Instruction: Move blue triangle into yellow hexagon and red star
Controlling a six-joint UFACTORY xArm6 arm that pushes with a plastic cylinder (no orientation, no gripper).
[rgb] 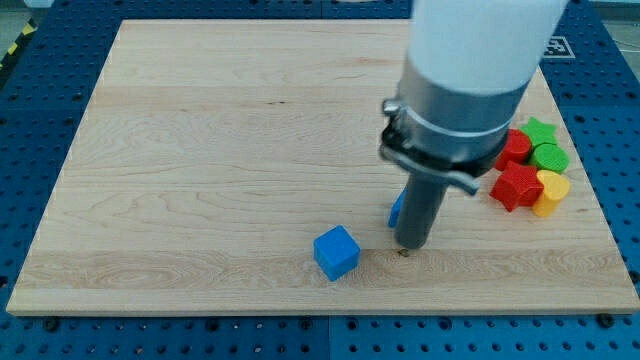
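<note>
**Blue triangle hidden behind the rod, cluster off to the view's right**

My tip point(405, 250) touches the pale wooden desk point(200, 150) near the view's bottom centre. The small blue triangle block point(396, 209) shows only as a sliver at the rod's left edge, just above the tip and mostly hidden, so its long axis cannot be told. The yellow heart block point(549, 190) and the red star block point(515, 186) lie together well to the view's right, slightly higher, beside 2 green blocks point(545, 145). A push toward them likely needs the tip on the triangle's left side. There are no fingers here, only the upright rod under a grey and white housing. 1 blue cube point(336, 252) sits apart, to the tip's left.
</note>
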